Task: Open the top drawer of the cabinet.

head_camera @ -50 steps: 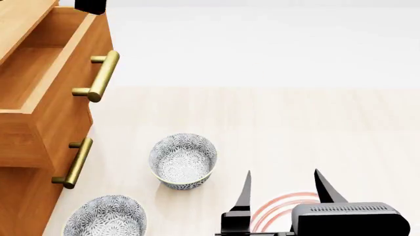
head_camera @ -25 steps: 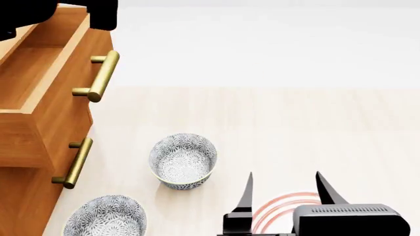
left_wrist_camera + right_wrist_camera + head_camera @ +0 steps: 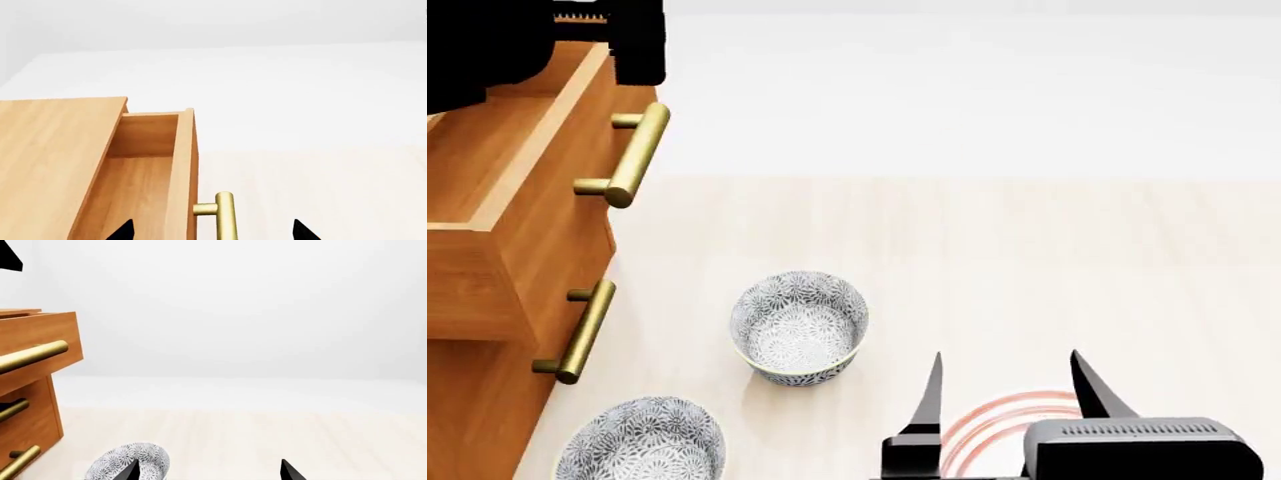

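Note:
The orange-brown cabinet stands at the left of the head view. Its top drawer is pulled out, lighter wood showing inside, with its brass bar handle on the front. My left gripper hangs over the drawer's far end. In the left wrist view it is open; its fingertips straddle the drawer front and handle and hold nothing. My right gripper is open and empty low over the floor, far from the cabinet. In the right wrist view it faces the open floor and far wall.
Two patterned bowls sit on the pale floor by the cabinet, one nearer the middle and one at the bottom left. A lower drawer's handle sticks out below. A red ring mark lies under my right gripper.
My left gripper has come further into the head view, over the open top drawer. The drawer has not moved. My right gripper has barely shifted.

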Available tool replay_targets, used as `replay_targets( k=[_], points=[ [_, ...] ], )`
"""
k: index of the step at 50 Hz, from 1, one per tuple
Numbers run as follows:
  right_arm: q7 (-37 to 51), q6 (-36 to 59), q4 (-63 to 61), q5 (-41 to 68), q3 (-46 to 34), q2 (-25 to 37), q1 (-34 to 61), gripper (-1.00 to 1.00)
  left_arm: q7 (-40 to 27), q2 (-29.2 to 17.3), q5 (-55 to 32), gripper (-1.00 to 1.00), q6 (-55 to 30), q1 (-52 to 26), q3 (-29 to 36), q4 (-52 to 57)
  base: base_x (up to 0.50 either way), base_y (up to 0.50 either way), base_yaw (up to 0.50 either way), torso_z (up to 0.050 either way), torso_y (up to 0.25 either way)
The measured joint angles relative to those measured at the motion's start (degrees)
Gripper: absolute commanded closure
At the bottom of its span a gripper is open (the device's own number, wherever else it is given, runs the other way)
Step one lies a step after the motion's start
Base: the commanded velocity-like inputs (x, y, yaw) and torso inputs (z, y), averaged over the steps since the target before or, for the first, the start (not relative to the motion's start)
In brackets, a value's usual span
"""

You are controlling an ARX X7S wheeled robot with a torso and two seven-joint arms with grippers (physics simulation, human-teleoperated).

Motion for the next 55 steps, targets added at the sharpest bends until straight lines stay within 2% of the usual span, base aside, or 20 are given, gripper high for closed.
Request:
replay_targets(
  k=[33,55],
  points=[
    [0.4,-0.9,0.3,-0.1,-0.6,0.3,-0.6,-1.0,6.5,0.7,2.9,-1.0,6.2,4.5,2.0,-8.6,0.0,0.0,0.0,0.0,0.0],
    [0.9,-0.9,0.0,0.2,-0.8,0.5,-0.6,-1.0,9.2,1.1,1.2,-1.0,6.5,6.6,0.8,-10.3,0.0,0.0,0.0,0.0,0.0]
  ],
)
